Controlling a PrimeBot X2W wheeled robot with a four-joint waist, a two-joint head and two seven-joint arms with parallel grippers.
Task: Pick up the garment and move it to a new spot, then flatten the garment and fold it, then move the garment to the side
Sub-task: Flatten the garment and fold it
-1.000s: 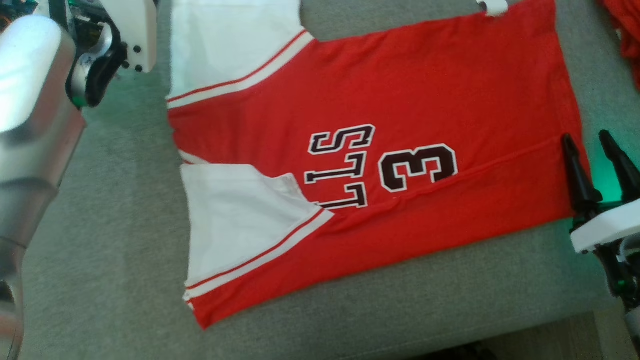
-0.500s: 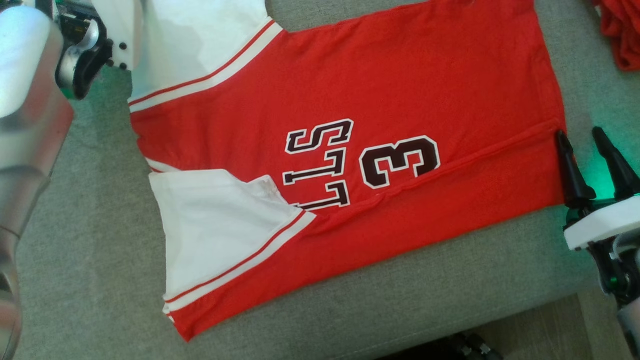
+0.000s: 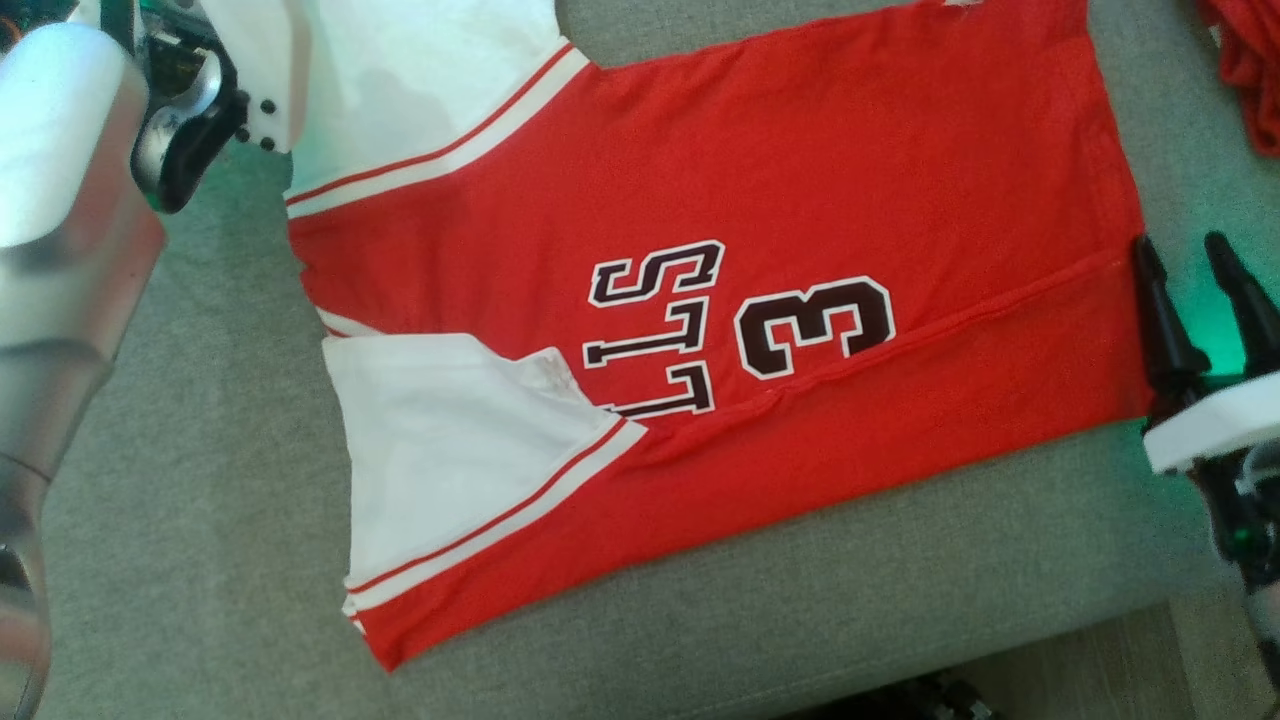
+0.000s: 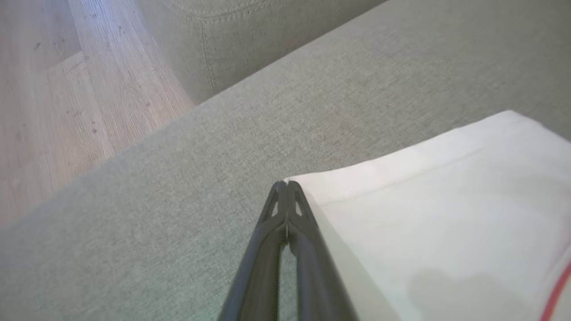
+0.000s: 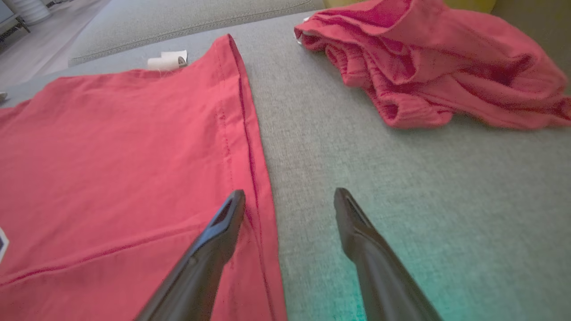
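Observation:
The garment (image 3: 800,180) is a red jersey with white sleeves and dark lettering, spread flat on the grey sofa cushion (image 3: 200,500). In the left wrist view my left gripper (image 4: 285,183) is shut, its tips meeting on the corner of the far white sleeve (image 4: 446,200). My right gripper (image 3: 1178,245) stands open at the jersey's hem. In the right wrist view the right gripper (image 5: 290,192) straddles the hem edge (image 5: 250,147): one finger hangs over the red cloth, the other over bare cushion.
A crumpled red cloth pile (image 5: 437,67) lies on the cushion beyond the hem, also at the head view's top right (image 3: 1245,70). Wooden floor (image 4: 53,89) runs past the cushion's edge by the left arm (image 3: 70,200). A white label (image 5: 167,60) sticks out at the far hem corner.
The head camera has shifted a little, so the whole picture slides. My left gripper has gone from open to shut at the sleeve corner. The right gripper stays open at the hem.

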